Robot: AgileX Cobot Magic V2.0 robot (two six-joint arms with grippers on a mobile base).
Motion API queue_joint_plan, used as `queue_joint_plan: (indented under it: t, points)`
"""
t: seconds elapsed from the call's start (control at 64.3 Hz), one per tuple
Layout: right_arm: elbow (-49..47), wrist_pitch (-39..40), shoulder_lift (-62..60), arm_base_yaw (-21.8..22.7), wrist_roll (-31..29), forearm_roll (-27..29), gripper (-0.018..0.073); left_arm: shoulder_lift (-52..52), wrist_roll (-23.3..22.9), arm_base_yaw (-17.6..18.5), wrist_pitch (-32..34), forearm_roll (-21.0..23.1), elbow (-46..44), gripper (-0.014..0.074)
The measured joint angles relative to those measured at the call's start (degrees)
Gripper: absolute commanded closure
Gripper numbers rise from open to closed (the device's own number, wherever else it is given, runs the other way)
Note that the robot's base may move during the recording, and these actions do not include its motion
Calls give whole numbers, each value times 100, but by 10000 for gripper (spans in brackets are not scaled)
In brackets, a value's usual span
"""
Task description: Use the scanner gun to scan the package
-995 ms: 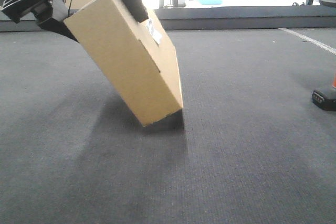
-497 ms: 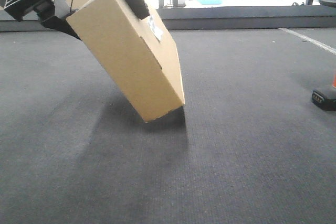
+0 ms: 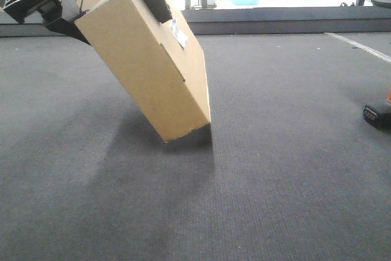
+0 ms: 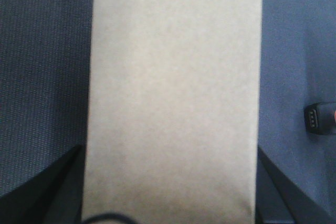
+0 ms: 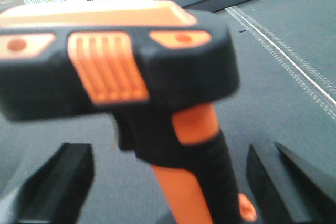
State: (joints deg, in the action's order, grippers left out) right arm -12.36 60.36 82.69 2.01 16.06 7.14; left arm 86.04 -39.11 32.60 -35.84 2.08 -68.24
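Observation:
The package is a tan cardboard box with a small white label. It hangs tilted, and its low corner is at the grey carpet. My left gripper is shut on its upper end, one black finger on each broad side. In the left wrist view the box fills the middle, with dark fingers at both lower flanks. The orange and black scanner gun stands upright between the fingers of my right gripper. The fingers stand wide apart, clear of the handle. The scanner also shows at the right edge of the front view.
Grey carpet covers the floor all around. A low dark ledge runs along the back, with bright windows behind it. A white line crosses the carpet at the far right. The scanner's base shows at the right edge of the left wrist view.
The package swung slightly right, then back left, still tilted in my left gripper. The scanner at the right edge has shifted slightly.

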Motion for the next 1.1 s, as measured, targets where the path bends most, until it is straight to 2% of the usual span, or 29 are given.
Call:
queue_joint_plan:
  t: [0.42,0.87,1.103]
  points:
    - [-232,-316,33,0,9,124,-1,0,0,0,0,-14,0,708]
    - [-403,424,689,0,9,35,-1,0,0,0,5,-14,0,708]
    - [-416,504,689,0,-47,35,0,0,0,0,5,-14,0,708]
